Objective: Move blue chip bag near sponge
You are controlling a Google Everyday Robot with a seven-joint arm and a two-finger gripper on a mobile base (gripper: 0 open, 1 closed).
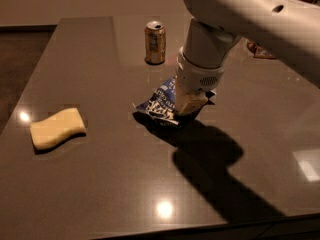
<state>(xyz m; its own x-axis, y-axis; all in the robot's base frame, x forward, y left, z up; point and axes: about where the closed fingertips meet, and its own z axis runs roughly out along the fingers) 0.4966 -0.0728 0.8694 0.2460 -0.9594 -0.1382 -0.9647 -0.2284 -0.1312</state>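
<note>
The blue chip bag (160, 105), crinkled dark blue foil with white lettering, is near the middle of the dark table (100, 189). My gripper (189, 104) comes down from the white arm at the upper right and is closing on the bag's right end. The bag is to the left of the gripper, just above its shadow on the table. The sponge (56, 128), a pale yellow wavy-edged block, lies flat at the left of the table, well apart from the bag.
A gold drink can (155, 43) stands upright at the back, just behind the bag. A small reddish-brown object (262, 50) lies at the far right behind the arm. The table's left and front edges are in view.
</note>
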